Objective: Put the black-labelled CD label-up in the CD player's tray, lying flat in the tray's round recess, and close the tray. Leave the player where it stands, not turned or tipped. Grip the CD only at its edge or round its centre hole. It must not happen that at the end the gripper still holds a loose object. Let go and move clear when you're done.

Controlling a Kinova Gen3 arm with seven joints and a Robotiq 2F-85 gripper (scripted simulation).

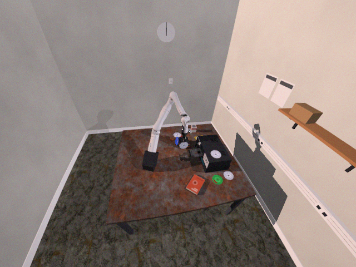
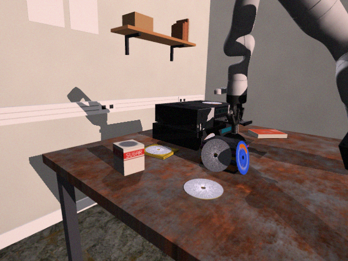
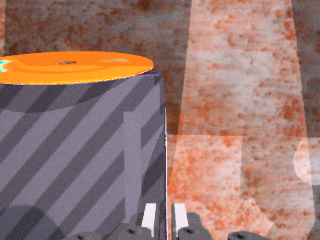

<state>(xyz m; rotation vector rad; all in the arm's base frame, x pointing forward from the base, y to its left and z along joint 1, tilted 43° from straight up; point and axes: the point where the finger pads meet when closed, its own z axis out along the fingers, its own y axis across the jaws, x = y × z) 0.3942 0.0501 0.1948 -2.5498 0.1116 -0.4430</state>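
A dark disc (image 2: 239, 137) stands on edge against the far side of a box in the exterior view. In the top view a silver-faced disc (image 1: 183, 145) stands there; it looks like the same one, with its black label toward the box. My gripper (image 1: 184, 140) (image 2: 236, 131) (image 3: 165, 221) points down over its upper edge. The fingers are narrowly open, with a thin edge line between them and gaps showing on both sides. The black CD player (image 1: 208, 142) (image 2: 176, 112) has its tray (image 1: 193, 152) (image 2: 246, 123) out, with no disc seen in it.
The striped box (image 3: 90, 150) has an orange disc (image 3: 100, 67), a blue disc (image 1: 176, 141) (image 2: 242, 161) and a silver disc (image 2: 210, 157) around it. Another disc (image 1: 215, 152) lies on the player. A sugar box (image 2: 133, 160) and red book (image 1: 196, 183) (image 2: 267, 132) stand apart.
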